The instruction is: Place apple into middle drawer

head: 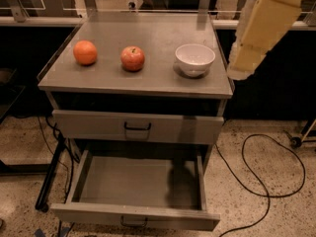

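Note:
The red apple [133,58] with yellowish patches sits on the grey cabinet top [148,33], near its middle. The middle drawer [133,181] is the lower of the two; it is pulled out and its grey inside holds nothing. My gripper [241,69] is the cream-coloured end of the arm at the upper right. It hangs above the cabinet's right edge, right of the bowl and well apart from the apple.
A plain orange fruit [85,52] lies left of the apple and a white bowl [195,59] stands to its right. The upper drawer [138,127] is closed. A black cable [261,181] loops on the floor at the right. Dark frame legs [49,177] stand at the left.

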Robot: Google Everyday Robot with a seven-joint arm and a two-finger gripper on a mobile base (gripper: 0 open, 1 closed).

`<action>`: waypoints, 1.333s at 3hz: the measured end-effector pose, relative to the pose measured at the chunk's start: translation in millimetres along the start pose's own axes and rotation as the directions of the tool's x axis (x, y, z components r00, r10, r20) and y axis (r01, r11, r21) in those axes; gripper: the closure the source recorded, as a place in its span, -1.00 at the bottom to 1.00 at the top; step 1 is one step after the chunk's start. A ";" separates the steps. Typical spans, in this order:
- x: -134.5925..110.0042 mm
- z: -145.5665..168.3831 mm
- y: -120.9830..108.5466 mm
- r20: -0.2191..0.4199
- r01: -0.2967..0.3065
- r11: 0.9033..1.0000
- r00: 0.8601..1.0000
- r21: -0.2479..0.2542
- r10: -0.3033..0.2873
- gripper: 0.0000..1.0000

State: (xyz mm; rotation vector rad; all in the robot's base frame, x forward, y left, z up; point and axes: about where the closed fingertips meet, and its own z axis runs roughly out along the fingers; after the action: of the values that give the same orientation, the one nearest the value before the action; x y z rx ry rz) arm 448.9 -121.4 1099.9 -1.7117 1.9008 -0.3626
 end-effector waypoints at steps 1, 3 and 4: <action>-18.8 28.0 -29.6 -0.024 0.025 1.000 0.999 0.002 -0.025 -1.00; -34.4 64.0 -58.1 0.000 0.027 1.000 1.000 -0.002 -0.027 -1.00; -41.6 62.5 -60.8 -0.006 0.065 0.998 0.998 -0.003 -0.065 -1.00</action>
State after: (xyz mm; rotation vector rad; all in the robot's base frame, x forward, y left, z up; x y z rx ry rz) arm 535.8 -80.1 1091.2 -1.7792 1.8538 -0.3901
